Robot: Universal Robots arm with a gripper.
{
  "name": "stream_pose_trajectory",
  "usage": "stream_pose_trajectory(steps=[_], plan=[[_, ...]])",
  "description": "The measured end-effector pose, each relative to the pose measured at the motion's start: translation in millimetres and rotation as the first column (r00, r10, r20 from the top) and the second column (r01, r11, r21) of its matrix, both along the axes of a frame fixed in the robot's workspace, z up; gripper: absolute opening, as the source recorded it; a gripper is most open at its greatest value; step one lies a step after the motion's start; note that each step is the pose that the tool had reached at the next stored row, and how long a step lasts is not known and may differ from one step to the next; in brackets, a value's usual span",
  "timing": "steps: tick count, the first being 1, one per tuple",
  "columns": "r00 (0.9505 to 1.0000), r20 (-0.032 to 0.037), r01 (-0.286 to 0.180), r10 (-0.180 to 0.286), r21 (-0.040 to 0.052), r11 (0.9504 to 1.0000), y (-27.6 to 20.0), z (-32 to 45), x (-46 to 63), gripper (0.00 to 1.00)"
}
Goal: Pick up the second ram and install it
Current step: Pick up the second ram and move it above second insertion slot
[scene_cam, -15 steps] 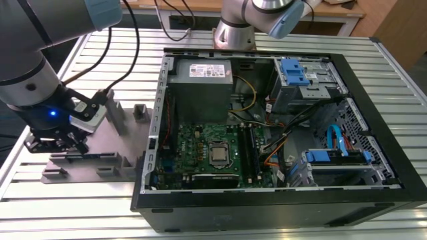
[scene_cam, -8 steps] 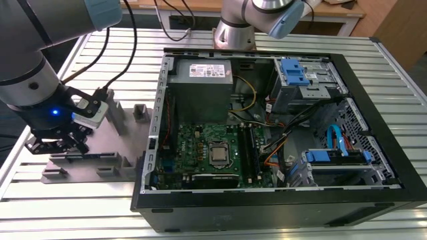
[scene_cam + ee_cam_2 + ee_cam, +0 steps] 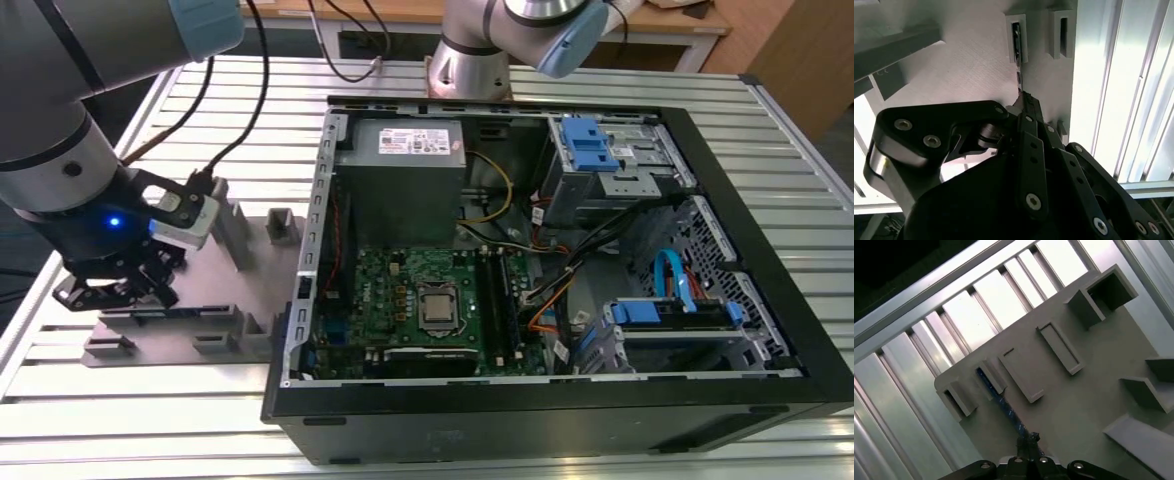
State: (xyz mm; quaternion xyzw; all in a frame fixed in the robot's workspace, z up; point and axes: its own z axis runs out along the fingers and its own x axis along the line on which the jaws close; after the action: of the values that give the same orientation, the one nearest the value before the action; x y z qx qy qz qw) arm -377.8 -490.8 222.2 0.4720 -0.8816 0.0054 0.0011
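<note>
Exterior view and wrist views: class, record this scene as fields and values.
pincer: low over the grey fixture, shut on the second ram
second ram: blue, standing on edge in the fixture
computer case: open, motherboard showing, to the exterior view's right of the fixture
table: slatted metal

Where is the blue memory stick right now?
In the first wrist view the memory stick sits in a slot of the grey holder, right at the pincer; that holder lies at the exterior view's left of the computer.
</note>
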Motion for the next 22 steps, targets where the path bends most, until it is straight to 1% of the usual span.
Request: stream_pose_trajectory(steps=[3,6,9,12,14,18,20,22], plan=[[0.9994,0.0000,-0.035,0.035,0.0000,0.9994,0.0,0.0,0.0,0.07],[0.9975,0.0000,-0.070,0.070,0.0000,0.9975,0.0,-0.1,0.0,0.07],[0.9944,0.0000,-0.106,0.106,0.0000,0.9944,0.0,-0.1,0.0,0.07],[0.9900,0.0000,-0.141,0.141,0.0000,0.9900,0.0,-0.1,0.0,0.07],[0.9865,0.0000,-0.164,0.164,0.0000,0.9865,0.0,-0.1,0.0,0.07],[0.9775,0.0000,-0.211,0.211,0.0000,0.9775,0.0,-0.2,0.0,0.07],[0.9722,0.0000,-0.234,0.234,0.0000,0.9722,0.0,-0.2,0.0,0.07],[0.9655,0.0000,-0.260,0.260,0.0000,0.9655,0.0,-0.3,0.0,0.07]])
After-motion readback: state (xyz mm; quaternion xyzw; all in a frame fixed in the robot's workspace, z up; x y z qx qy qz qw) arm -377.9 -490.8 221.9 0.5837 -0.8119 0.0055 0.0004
